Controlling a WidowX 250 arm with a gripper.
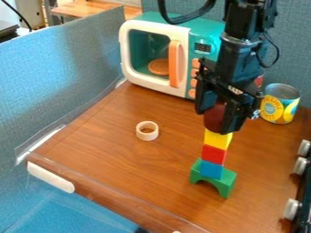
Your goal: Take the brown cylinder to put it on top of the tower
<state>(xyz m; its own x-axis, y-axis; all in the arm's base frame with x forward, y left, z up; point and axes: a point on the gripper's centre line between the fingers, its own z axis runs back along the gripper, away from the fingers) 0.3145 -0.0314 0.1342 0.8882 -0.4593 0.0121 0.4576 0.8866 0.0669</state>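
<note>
- i have my black gripper (pixel 217 120) hanging over the right half of the wooden table (pixel 115 141), fingertips pointing down, with the arm coming in from the top edge of the camera view.
- my claw is closed around the brown cylinder (pixel 213 117), one finger on either side of it, and the fingers hide part of it.
- i see the cylinder directly above the tower, its lower end right at the top of the yellow block (pixel 217 139); i cannot tell whether the two are touching.
- below the yellow block, the tower goes down through a red block (pixel 213 154) and a blue block (pixel 211 169) to a green arch-shaped block (pixel 226 182) that stands on the table.
- to the left of the tower in my view, a pale ring (pixel 147 137) lies flat on the wood.
- at the back of the table i see a teal and white toy microwave (pixel 155 83) with an orange handle (pixel 174 63) and an orange disc (pixel 159 67) inside.
- a can with a yellow label (pixel 278 109) stands upright near the back right, beyond the gripper.
- along the right edge i see three light-coloured knobs (pixel 291 209) on a dark unit.
</note>
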